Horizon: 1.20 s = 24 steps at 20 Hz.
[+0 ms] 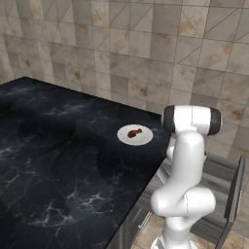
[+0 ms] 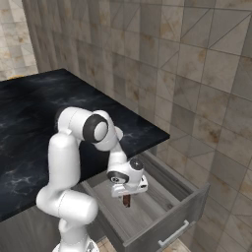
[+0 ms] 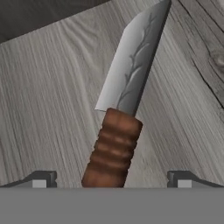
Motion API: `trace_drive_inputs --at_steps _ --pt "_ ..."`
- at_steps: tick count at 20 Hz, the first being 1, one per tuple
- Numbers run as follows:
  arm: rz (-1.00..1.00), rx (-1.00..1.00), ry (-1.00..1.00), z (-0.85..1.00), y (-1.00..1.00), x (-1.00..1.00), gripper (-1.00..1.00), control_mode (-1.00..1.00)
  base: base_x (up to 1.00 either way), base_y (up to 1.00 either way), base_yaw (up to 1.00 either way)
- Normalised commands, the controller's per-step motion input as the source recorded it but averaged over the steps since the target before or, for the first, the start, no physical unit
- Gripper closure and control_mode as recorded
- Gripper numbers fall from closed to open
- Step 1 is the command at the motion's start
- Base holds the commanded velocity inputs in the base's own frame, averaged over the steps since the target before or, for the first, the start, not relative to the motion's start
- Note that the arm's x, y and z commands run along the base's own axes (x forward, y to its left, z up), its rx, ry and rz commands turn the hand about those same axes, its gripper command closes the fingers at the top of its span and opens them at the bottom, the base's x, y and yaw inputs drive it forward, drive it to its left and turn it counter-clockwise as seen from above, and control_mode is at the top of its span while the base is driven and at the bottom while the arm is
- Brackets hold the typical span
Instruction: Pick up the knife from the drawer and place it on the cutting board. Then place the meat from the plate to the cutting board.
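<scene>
The knife lies flat on the grey wood floor of the open drawer. It has a ribbed brown handle and a pale-grey blade pointing to the top of the hand view. My gripper hangs open just above the handle, one fingertip on each side and neither touching it. From the right base view, the gripper reaches down into the drawer over the knife. The meat rests on the white plate near the counter's far right corner. The cutting board is out of view.
The black marble counter spreads to the left of the arm. The pulled-out drawer front with its silver bar handle juts into the floor space at the right. A tiled wall stands behind the counter.
</scene>
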Motion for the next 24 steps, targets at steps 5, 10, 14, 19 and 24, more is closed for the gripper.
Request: trace_drive_inputs --at_steps 5,10,14,19,24 --pt "0.0 0.0 0.0 -0.18 0.0 0.19 -1.0 -1.0 0.0 0.0 0.0" --pt "0.0 0.0 0.0 -0.2 0.0 0.01 -1.0 -1.0 0.0 0.0 0.0" --pt "0.0 0.0 0.0 -0.28 0.0 0.03 -1.0 -1.0 0.0 0.0 0.0" --pt "0.0 0.0 0.0 -0.27 0.0 0.01 -1.0 -1.0 0.0 0.0 0.0" --pt "0.0 0.0 0.0 -0.26 0.0 0.0 -1.0 -1.0 0.0 0.0 0.0"
